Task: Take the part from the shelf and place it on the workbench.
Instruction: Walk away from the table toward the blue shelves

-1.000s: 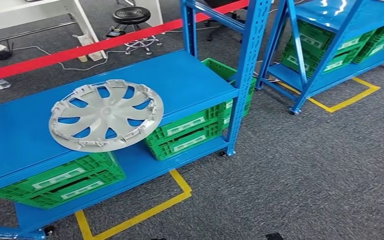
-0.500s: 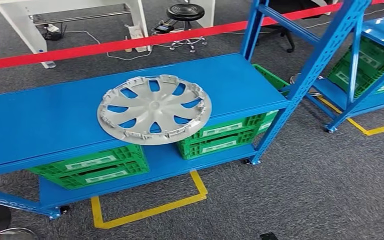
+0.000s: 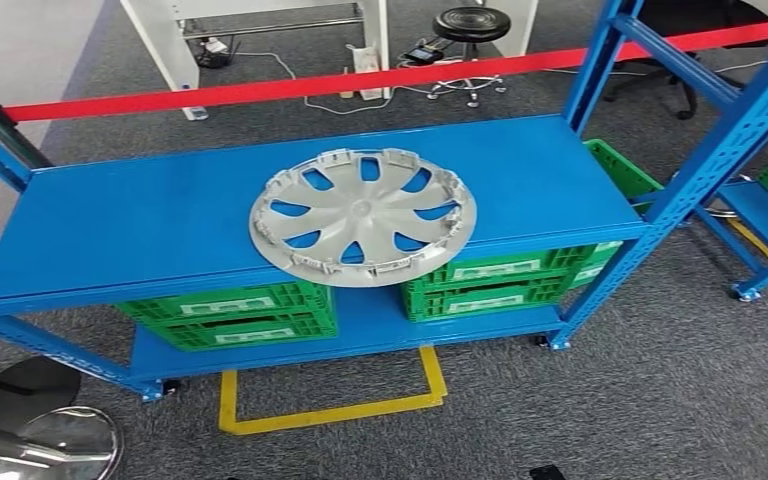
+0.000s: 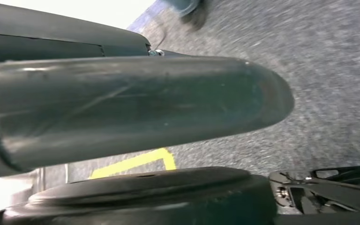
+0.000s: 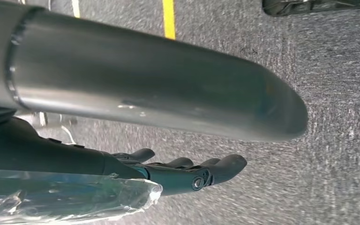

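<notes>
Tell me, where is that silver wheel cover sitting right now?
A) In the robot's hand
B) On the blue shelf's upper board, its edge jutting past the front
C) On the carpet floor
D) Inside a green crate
B: the wheel cover lies flat on the blue shelf, its rim overhanging above the green crates.

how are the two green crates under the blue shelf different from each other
The left green crate sits tucked under the shelf top, toward the rack's left half; the right green crate sits toward the right end.
Another green crate reaches out past the blue shelf at the back right corner, its rim showing; the left green crate shows its front face alone.
Both are green, slotted, carry pale labels and rest on the lower deck.
</notes>
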### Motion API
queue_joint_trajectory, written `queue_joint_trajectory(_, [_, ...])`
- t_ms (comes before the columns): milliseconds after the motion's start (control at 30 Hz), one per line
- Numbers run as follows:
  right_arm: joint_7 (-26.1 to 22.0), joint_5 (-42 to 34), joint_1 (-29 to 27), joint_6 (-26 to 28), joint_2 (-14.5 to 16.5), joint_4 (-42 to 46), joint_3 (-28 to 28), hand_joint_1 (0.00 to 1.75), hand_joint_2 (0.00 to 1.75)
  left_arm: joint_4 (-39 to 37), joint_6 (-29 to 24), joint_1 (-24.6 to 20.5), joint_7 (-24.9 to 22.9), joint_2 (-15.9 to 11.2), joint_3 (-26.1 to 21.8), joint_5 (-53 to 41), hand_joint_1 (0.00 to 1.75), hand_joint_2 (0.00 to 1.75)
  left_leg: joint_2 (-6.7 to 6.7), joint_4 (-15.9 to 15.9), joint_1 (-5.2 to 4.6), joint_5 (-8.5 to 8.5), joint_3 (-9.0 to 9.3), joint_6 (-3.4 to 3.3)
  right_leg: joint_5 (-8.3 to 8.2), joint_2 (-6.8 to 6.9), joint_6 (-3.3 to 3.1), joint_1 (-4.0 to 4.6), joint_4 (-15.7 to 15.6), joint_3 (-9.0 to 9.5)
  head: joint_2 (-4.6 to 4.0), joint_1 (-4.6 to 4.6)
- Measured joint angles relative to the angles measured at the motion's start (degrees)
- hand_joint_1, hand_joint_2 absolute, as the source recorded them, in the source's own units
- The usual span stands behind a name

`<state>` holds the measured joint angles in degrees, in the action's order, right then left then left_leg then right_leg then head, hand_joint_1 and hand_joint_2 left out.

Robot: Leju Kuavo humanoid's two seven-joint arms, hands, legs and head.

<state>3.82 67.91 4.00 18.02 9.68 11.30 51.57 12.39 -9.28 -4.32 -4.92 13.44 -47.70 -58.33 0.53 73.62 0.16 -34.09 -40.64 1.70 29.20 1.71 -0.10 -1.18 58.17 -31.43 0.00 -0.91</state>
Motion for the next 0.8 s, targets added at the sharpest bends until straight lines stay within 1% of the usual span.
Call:
queue_joint_trajectory(33, [0.0,-0.02,0.01,0.01,0.0,0.0,0.01,0.0,0.0,0.0,-0.09,0.1,0.21,-0.01,-0.09,0.04,0.0,0.0,-0.11,-0.31,0.04,0.91,0.14,-0.05,0.11,0.79,0.01,0.07,0.0,0.1,0.0,-0.01])
queue_joint_trajectory(67, [-0.01,-0.04,0.07,0.03,0.01,0.0,0.01,0.0,0.0,0.0,-0.21,0.2,0.48,-0.01,-0.17,0.06,0.0,0.0,-0.38,-2.82,0.02,2.71,1.45,-0.26,0.23,1.52,0.06,0.14,0.0,0.27,0.0,-0.02])
queue_joint_trajectory(100, [-0.06,-0.1,0.12,0.04,0.01,0.0,0.02,0.0,0.0,0.0,-0.39,0.22,0.74,-0.02,-0.25,0.07,0.0,0.0,-1.13,-6.69,-0.14,4.81,3.53,-0.67,0.37,2.11,0.14,0.21,0.0,0.5,0.0,-0.02])
queue_joint_trajectory(133, [-0.22,-0.22,0.15,0.06,0.03,0.0,0.05,0.0,0.0,0.0,-0.61,0.15,0.94,-0.02,-0.32,0.08,0.0,0.0,-1.97,-10.61,-0.38,6.24,5.66,-1.15,0.56,2.64,0.34,0.37,0.02,0.62,0.0,0.01])
queue_joint_trajectory(167, [-0.34,-0.42,0.21,0.12,0.05,0.0,0.1,0.0,0.0,0.0,-0.91,0.07,0.99,-0.01,-0.38,0.09,0.0,0.0,-2.76,-13.59,-0.62,7.06,7.25,-1.58,0.74,3.09,0.57,0.49,0.03,0.66,0.0,0.05])
queue_joint_trajectory(200, [-0.29,-0.77,0.34,0.23,0.07,0.0,0.2,0.0,0.0,0.0,-1.33,0.04,0.83,-0.01,-0.44,0.07,0.0,0.0,-3.31,-15.28,-0.83,7.23,8.12,-1.9,0.86,3.41,0.82,0.58,0.02,0.75,0.0,0.07])
queue_joint_trajectory(233, [-0.08,-1.18,0.52,0.38,0.09,0.0,0.4,0.0,0.0,0.0,-1.82,0.08,0.47,0.0,-0.48,-0.01,0.0,0.44,-3.35,-15.82,-0.89,7.08,8.35,-1.77,1.08,3.64,0.88,0.71,0.07,0.65,0.0,0.09])
queue_joint_trajectory(333, [0.99,-2.34,0.88,0.9,0.09,0.0,1.3,0.0,0.0,0.0,-3.25,0.34,-1.0,0.01,-0.63,-0.42,0.0,1.75,-3.18,-16.06,-0.88,7.18,8.47,-1.17,1.26,3.71,0.36,0.71,0.06,0.67,0.0,0.15])
queue_joint_trajectory(367, [1.23,-2.65,0.88,1.04,0.09,0.0,1.6,0.0,0.0,0.0,-3.59,0.34,-1.36,0.01,-0.7,-0.52,0.0,1.75,-3.18,-16.05,-0.93,7.09,8.48,-1.26,1.14,3.68,0.41,0.65,-0.07,0.88,0.0,0.19])
queue_joint_trajectory(467, [1.84,-3.24,0.83,1.25,0.09,0.0,2.44,0.0,0.0,0.0,-4.05,0.2,-2.23,0.05,-0.97,-0.63,0.0,1.75,-3.22,-16.05,-0.97,7.0,8.47,-1.5,0.86,3.57,0.89,0.61,-0.55,1.43,0.0,0.18])
queue_joint_trajectory(533, [2.04,-3.36,0.82,1.29,0.09,0.0,2.87,0.0,0.0,0.0,-4.11,0.17,-2.49,0.07,-1.06,-0.64,0.0,1.75,-3.24,-16.05,-0.97,6.94,8.47,-1.63,0.81,3.54,1.02,0.61,-0.71,1.49,0.0,0.18])
queue_joint_trajectory(667, [2.09,-3.48,0.87,1.28,0.09,0.0,3.32,0.0,1.75,0.0,-4.04,0.14,-2.63,0.07,-1.11,-0.62,0.0,1.75,-3.24,-16.05,-0.98,6.85,8.47,-1.78,0.78,3.54,1.16,0.6,-0.86,1.55,0.0,0.18])
queue_joint_trajectory(767, [1.7,-3.62,0.86,0.81,0.09,0.0,3.57,0.0,1.75,0.0,-3.33,0.07,-3.36,0.02,-1.34,-0.43,0.0,1.75,-3.24,-16.02,-0.97,6.82,8.48,-1.84,0.76,3.54,1.29,0.6,-0.88,1.55,0.0,0.17])
queue_joint_trajectory(800, [1.28,-3.78,0.86,0.8,0.09,0.0,3.67,0.0,1.75,0.0,-3.18,0.05,-3.41,-0.01,-1.45,-0.39,0.0,1.31,-3.24,-16.02,-0.97,6.82,8.48,-1.86,0.75,3.54,1.34,0.6,-0.88,1.54,0.0,0.16])
